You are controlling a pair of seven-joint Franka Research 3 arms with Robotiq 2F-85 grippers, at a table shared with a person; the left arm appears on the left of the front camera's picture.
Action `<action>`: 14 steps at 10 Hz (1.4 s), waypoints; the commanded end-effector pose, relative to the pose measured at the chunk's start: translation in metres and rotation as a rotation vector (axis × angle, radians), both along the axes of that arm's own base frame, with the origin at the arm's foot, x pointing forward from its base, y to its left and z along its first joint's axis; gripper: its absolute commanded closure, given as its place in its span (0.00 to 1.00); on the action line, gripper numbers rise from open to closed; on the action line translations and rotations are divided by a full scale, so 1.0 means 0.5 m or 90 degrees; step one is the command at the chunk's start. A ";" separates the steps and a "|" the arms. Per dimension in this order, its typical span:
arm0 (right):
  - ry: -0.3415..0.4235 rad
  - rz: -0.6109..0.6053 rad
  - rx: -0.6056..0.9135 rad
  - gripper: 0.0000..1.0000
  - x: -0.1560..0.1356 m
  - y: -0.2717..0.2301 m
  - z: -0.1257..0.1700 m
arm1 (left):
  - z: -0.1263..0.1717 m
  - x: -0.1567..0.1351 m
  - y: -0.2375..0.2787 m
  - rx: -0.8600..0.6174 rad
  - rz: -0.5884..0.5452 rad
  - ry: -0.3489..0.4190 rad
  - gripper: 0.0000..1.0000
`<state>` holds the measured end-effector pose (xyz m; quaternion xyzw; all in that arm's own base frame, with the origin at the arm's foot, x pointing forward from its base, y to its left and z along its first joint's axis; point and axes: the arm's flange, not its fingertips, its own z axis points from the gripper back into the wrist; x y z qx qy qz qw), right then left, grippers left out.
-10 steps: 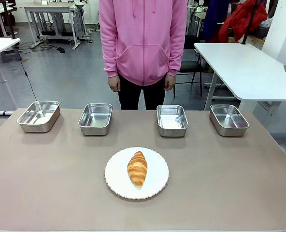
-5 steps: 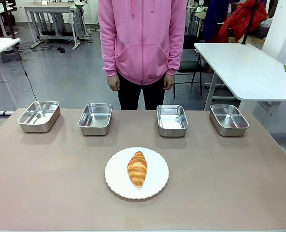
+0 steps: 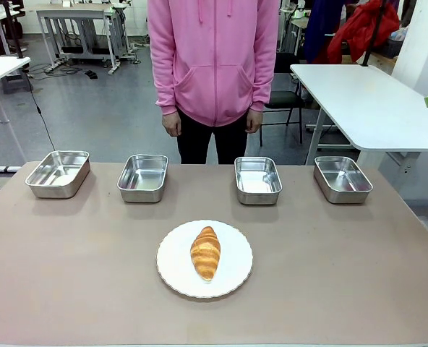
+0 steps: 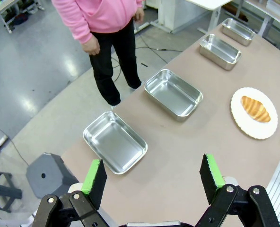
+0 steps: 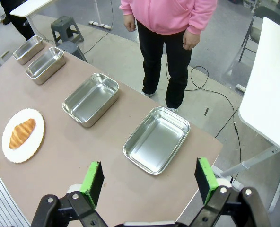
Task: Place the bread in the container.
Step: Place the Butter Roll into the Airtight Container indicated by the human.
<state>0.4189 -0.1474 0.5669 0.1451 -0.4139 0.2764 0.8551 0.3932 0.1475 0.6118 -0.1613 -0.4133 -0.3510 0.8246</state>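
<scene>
The golden-brown croissant (image 3: 205, 252) lies on a round white scalloped plate (image 3: 172, 269) in the middle of the table, also seen as the croissant (image 4: 257, 108) and croissant (image 5: 21, 133) from the wrists. Four look-alike steel trays stand in a row at the far edge: tray (image 3: 58, 173), tray (image 3: 143, 178), tray (image 3: 257, 180), tray (image 3: 342, 178). My left gripper (image 4: 154, 179) hangs open high above the left end, short of the nearest tray (image 4: 114, 142). My right gripper (image 5: 149, 183) is open high above the right end, short of a tray (image 5: 157, 139). Nothing is held.
A person in a pink hoodie (image 3: 214, 58) stands at the far side with both hands down by the hips. A white table (image 3: 366, 101) stands behind at the right, and a grey stool (image 4: 48, 175) sits on the floor off the left end.
</scene>
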 end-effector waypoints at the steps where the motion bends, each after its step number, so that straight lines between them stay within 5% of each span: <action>1: -0.015 0.009 0.009 0.00 0.005 -0.003 -0.001 | 0.002 -0.002 -0.002 -0.002 -0.005 -0.004 0.00; 14: -0.015 0.009 0.009 0.00 0.005 -0.003 -0.001 | 0.002 -0.002 -0.002 -0.002 -0.005 -0.004 0.00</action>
